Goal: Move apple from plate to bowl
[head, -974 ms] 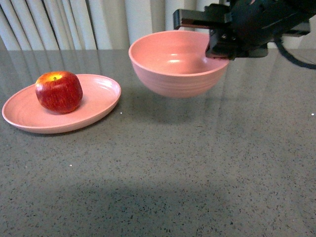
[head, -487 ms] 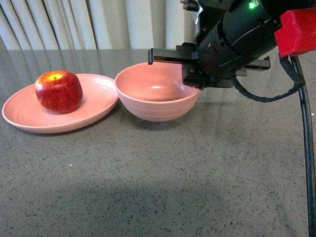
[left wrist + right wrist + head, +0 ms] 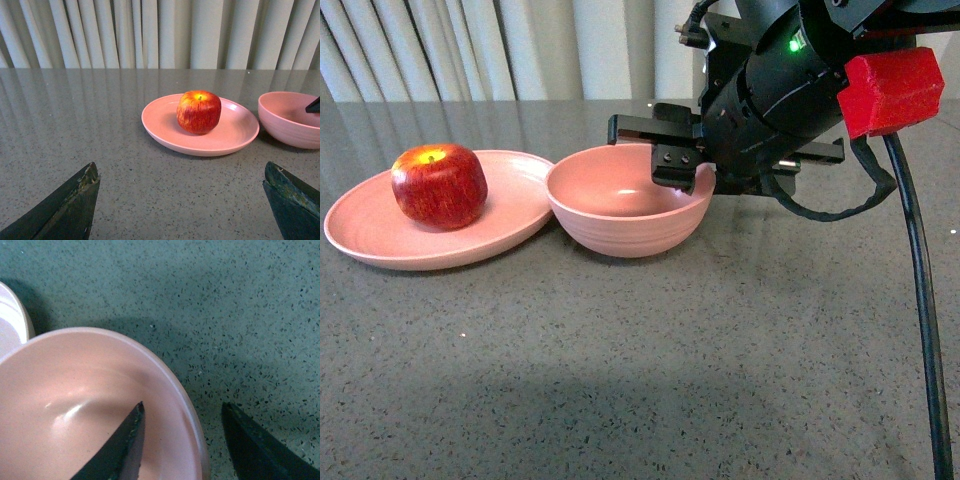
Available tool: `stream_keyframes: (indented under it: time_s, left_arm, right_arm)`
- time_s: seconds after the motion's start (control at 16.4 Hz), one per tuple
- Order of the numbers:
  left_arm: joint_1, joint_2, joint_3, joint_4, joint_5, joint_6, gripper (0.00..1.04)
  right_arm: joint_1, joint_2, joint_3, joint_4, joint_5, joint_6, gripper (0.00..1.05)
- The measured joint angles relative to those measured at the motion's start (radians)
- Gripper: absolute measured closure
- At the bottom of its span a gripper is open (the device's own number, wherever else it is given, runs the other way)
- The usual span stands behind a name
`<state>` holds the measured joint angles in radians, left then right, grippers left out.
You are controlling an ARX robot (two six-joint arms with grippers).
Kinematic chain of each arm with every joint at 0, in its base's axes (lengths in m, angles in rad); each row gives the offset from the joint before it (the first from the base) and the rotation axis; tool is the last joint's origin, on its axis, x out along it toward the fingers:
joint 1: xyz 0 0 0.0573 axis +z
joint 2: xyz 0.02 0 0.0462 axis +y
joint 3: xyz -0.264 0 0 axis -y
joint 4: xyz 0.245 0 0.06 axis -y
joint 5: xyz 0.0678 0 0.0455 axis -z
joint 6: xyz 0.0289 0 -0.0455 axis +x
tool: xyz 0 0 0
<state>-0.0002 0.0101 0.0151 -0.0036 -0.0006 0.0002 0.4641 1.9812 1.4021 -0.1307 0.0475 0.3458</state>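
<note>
The red apple [image 3: 439, 186] sits on the shallow pink plate [image 3: 380, 240] at the left. The deep pink bowl [image 3: 620, 225] stands on the table just right of the plate, its rim close to the plate's. My right gripper [image 3: 682, 172] is open over the bowl's right rim, one finger inside and one outside [image 3: 182, 405]. The bowl [image 3: 75, 390] is empty. My left gripper [image 3: 180, 167] is open and empty, low over the table, facing the apple [image 3: 198, 111], the plate [image 3: 165, 130] and the bowl [image 3: 287, 117]. It is not in the front view.
The grey speckled tabletop [image 3: 640, 380] reaches to pale curtains [image 3: 470, 50] at the back. The right arm's black cable [image 3: 920, 330] hangs down at the right below a red block [image 3: 890, 90].
The right gripper carried the bowl from the air at back right, down and left, to the table beside the plate. Its jaws now stand open round the rim. Apple and plate have not moved.
</note>
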Motion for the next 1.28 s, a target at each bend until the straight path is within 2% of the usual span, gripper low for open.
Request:
stream_keyframes:
  time_s: [0.06,0.12,0.37,0.43,0.61,1.04,1.16,1.28]
  left_arm:
    - [0.0,0.0,0.0,0.0,0.0,0.0,0.07]
    - [0.0,0.0,0.0,0.0,0.0,0.0,0.07]
    - [0.0,0.0,0.0,0.0,0.0,0.0,0.07]
    - [0.0,0.0,0.0,0.0,0.0,0.0,0.07]
    - [0.0,0.0,0.0,0.0,0.0,0.0,0.07]
    - [0.0,0.0,0.0,0.0,0.0,0.0,0.07]
    - [0.0,0.0,0.0,0.0,0.0,0.0,0.07]
    - [0.0,0.0,0.0,0.0,0.0,0.0,0.07]
  right_arm:
    - [-0.002,-0.047,-0.029,0.047,-0.019,0.003,0.34]
    - [-0.007,-0.095,-0.059,0.076,-0.025,0.003,0.23]
    - [-0.014,-0.191,-0.12,0.136,-0.043,0.005,0.07]
    - [-0.018,-0.229,-0.146,0.165,-0.043,0.007,0.04]
    - [-0.024,-0.329,-0.222,0.238,-0.05,0.006,0.08]
    - [-0.028,-0.56,-0.407,0.351,-0.066,0.016,0.06]
    - [-0.029,-0.753,-0.562,0.392,-0.053,0.029,0.07]
    - [-0.055,-1.001,-0.748,0.368,-0.063,0.068,0.07]
